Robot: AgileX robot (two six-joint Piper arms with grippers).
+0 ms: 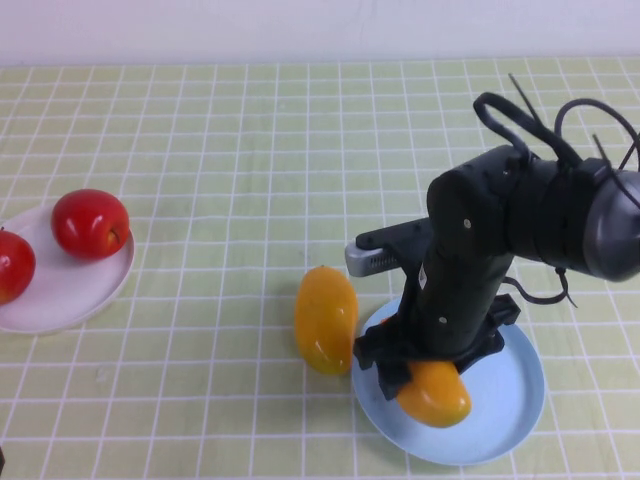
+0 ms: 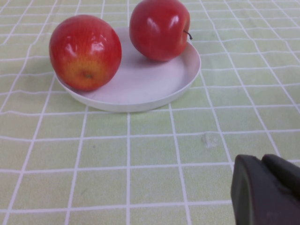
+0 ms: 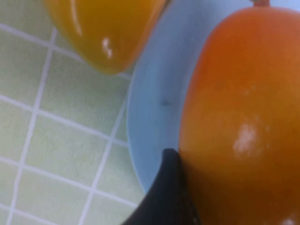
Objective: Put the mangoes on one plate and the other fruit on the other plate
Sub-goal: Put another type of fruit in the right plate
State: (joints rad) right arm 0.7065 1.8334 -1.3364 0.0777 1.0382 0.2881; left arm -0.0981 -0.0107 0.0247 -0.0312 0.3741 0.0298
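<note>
High view: right gripper point(image 1: 420, 375) down over the light blue plate point(image 1: 510, 400) at 5 o'clock, jaws spread wide around an orange mango point(image 1: 435, 393) resting on that plate. Second mango point(image 1: 325, 318) lying on the checked tablecloth point(image 1: 250, 150), just beside the plate's rim at 9 o'clock. Two red apples point(image 1: 90, 224) sitting on the white plate point(image 1: 70, 290) at far 9 o'clock. Left gripper point(image 2: 267, 190) near that white plate, jaws pressed together, holding nothing.

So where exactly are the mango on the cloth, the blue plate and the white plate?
mango on the cloth point(image 1: 325, 320), high view, middle of its top side.
blue plate point(image 1: 515, 400), high view, bare right part of its floor.
white plate point(image 2: 140, 84), left wrist view, bare floor between the apples.
</note>
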